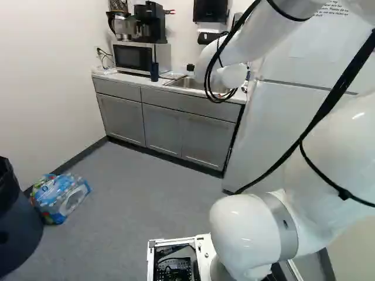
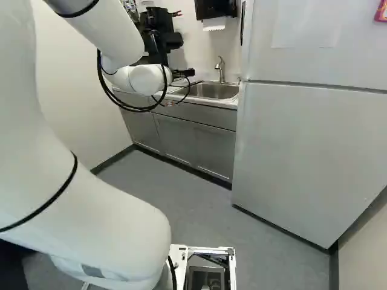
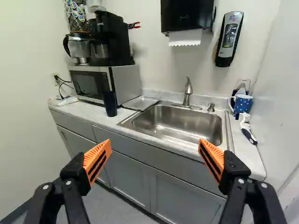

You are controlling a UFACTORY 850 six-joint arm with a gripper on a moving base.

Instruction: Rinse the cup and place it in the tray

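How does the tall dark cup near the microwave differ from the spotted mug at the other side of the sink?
The dark cup is tall and slim, while the mug is short and squat. The cup looks plain; the mug is blue with pale spots. The mug shows a handle, but none can be seen on the cup. Both are on the counter, beside the sink.

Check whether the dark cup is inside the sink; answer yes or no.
No, the dark cup stands upright on the counter by the microwave.
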